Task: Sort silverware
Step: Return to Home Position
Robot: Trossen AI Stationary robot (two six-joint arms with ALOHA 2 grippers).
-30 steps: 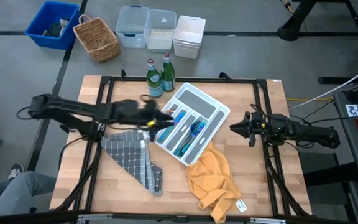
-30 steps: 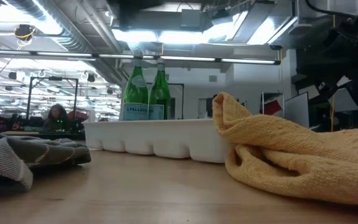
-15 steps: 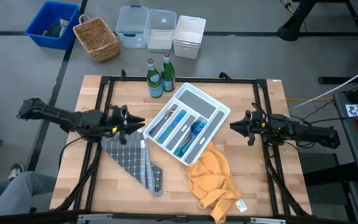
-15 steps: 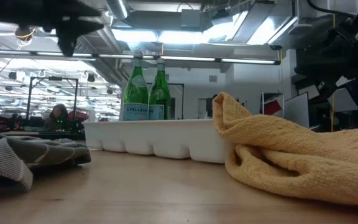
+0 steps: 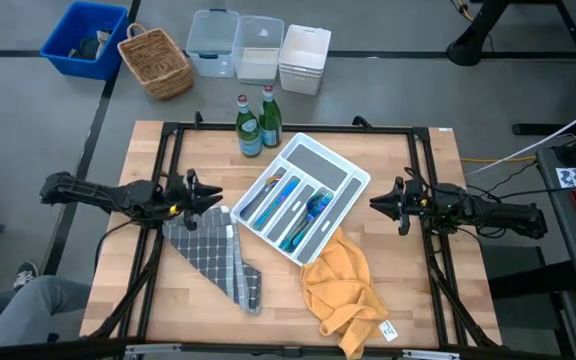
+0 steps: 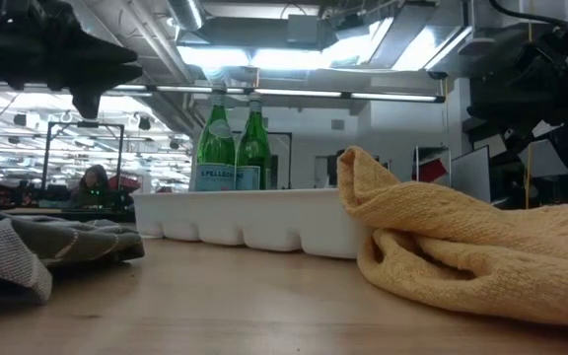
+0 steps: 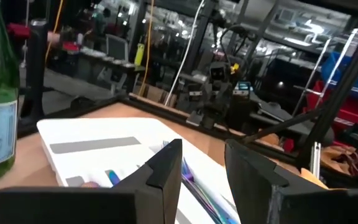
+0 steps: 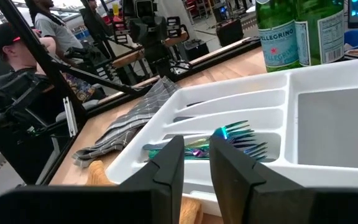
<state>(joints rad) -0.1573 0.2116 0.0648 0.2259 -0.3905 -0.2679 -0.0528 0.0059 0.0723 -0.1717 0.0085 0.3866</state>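
The silverware (image 5: pixel 296 208), blue and teal metal pieces, lies in the long compartments of a white tray (image 5: pixel 354 180) at the table's middle. It also shows in the right wrist view (image 8: pixel 232 140) and the left wrist view (image 7: pixel 188 177). My left gripper (image 5: pixel 218 197) hovers left of the tray, above a grey cloth's far edge. It points at the tray, open and empty (image 7: pixel 204 168). My right gripper (image 5: pixel 372 203) waits right of the tray and points at it. Its fingers stand a little apart and hold nothing (image 8: pixel 196 165).
Two green bottles (image 5: pixel 257 122) stand just behind the tray. A grey checked cloth (image 5: pixel 213 255) lies left of and in front of the tray, and a yellow cloth (image 5: pixel 343 290) at the tray's near corner. Bins and a basket (image 5: pixel 155 62) stand beyond the far edge. A person (image 8: pixel 17 56) sits beyond the table's left side.
My left gripper has drawn back from over the tray's left end toward the table's left edge, and now hovers beside the tray. The silverware and the tray have stayed where they were.
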